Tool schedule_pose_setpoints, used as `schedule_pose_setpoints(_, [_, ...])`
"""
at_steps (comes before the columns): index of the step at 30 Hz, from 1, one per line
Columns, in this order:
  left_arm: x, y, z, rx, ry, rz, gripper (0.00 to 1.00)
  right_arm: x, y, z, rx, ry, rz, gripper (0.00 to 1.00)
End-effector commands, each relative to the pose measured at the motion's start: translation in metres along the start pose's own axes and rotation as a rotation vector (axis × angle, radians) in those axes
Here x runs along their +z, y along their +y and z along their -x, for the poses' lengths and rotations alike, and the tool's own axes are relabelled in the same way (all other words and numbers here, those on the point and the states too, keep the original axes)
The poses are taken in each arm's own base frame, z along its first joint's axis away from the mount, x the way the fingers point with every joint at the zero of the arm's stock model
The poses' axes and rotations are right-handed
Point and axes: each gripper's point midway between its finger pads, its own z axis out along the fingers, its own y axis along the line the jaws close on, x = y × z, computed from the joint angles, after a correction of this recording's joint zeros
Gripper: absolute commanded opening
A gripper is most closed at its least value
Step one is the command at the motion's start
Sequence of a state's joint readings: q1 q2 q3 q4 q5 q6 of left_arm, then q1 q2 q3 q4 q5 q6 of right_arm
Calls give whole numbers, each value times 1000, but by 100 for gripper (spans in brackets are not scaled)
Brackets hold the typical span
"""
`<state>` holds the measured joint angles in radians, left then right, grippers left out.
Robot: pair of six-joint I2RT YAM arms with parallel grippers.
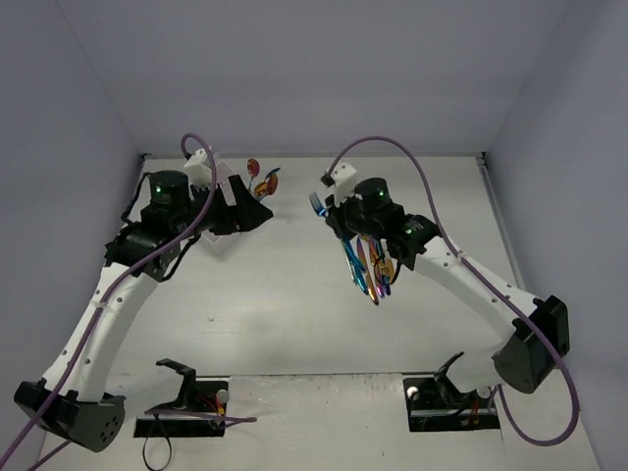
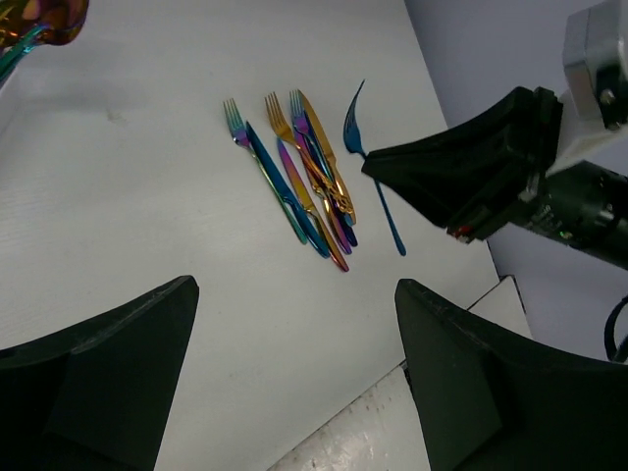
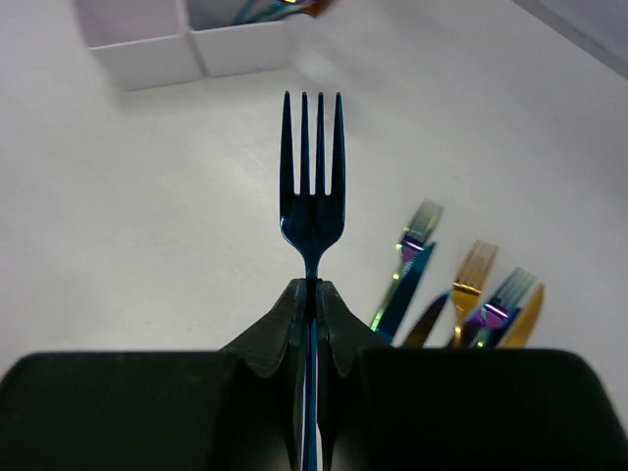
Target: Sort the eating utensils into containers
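Observation:
My right gripper [image 1: 329,209] is shut on a dark blue fork [image 1: 316,203], held above the table with its tines forward; the right wrist view shows the jaws [image 3: 312,289] clamped on the fork's neck [image 3: 312,186]. Several iridescent utensils [image 1: 371,265] lie in a pile under the right arm, also in the left wrist view [image 2: 304,182]. The white divided box [image 1: 213,240] is mostly hidden under my left arm; its near walls show in the right wrist view [image 3: 186,44]. A few utensils [image 1: 260,177] stick out of it. My left gripper [image 1: 257,211] is open and empty beside the box.
In the left wrist view the right gripper and its held fork [image 2: 368,147] hang beyond the pile, and a gold-purple spoon bowl [image 2: 39,25] shows at the top left. The table's near edge [image 2: 392,392] runs below the left fingers. Grey walls enclose the table.

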<state>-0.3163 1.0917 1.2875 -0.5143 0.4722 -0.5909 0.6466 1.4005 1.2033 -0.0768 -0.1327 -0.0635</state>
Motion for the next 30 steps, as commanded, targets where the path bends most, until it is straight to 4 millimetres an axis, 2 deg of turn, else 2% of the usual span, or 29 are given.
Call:
schedule_pose_setpoints(1, [11,-34,24,51,-97,-44,79,-25,51,51,-72,-142,119,0])
schedule_pose_setpoints(5, [23,-51,14,91,-78,-45,76,-34,85,63,-96,-176,182,0])
schedule_pose_setpoints(10, [34,-56,3,157,-72,-10,67,-40,106,72,-100,-200,225,0])
schedule_pose_setpoints(15, [46,-47,-10,199,-59,58,44,-43,115,74,-103,-209,235,0])
schedule_pose_setpoints(21, [46,-37,-10,226,-77,103,13,-45,115,72,-101,-212,226,0])
schedule_pose_setpoints(25, [45,-35,-12,239,-75,107,1,-43,113,69,-98,-207,218,0])
schedule_pose_setpoints(28, [43,-34,-11,252,-88,105,0,-41,114,70,-98,-207,218,5])
schedule_pose_setpoints(29, [42,-31,-10,262,-99,114,0,-40,114,70,-98,-206,216,13])
schedule_pose_setpoints(30, [42,-27,-10,274,-106,127,0,-38,114,70,-98,-203,213,25])
